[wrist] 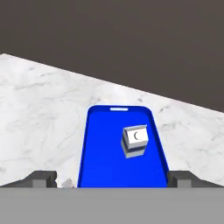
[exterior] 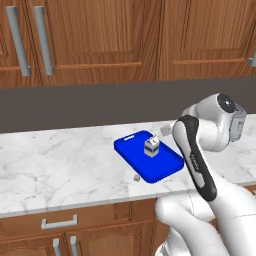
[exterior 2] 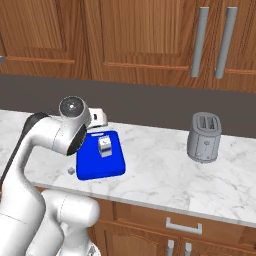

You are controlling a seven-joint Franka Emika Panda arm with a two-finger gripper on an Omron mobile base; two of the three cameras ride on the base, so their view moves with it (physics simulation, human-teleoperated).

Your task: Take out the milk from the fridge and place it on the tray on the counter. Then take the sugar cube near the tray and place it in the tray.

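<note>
The blue tray (exterior: 131, 148) (exterior 2: 90, 167) (wrist: 100, 162) lies on the marble counter (exterior: 60, 165) (exterior 2: 160, 165). The milk (exterior: 151, 146) (exterior 2: 104, 146) (wrist: 135, 141), a small white carton with a blue band, stands upright inside the tray. The tiny sugar cube (exterior: 136, 177) (exterior 2: 71, 171) (wrist: 66, 183) rests on the counter just outside the tray's left edge. My gripper (wrist: 111, 180) hovers above the tray's near end, open and holding nothing, its fingertips (wrist: 41, 179) spread narrower than the tray. The fridge is out of view.
A grey toaster (exterior 2: 204, 137) stands on the counter to the right of the tray. Brown wall cabinets with grey handles (exterior: 45, 40) hang above a dark backsplash. The counter's front edge (exterior: 75, 207) runs just below the sugar cube.
</note>
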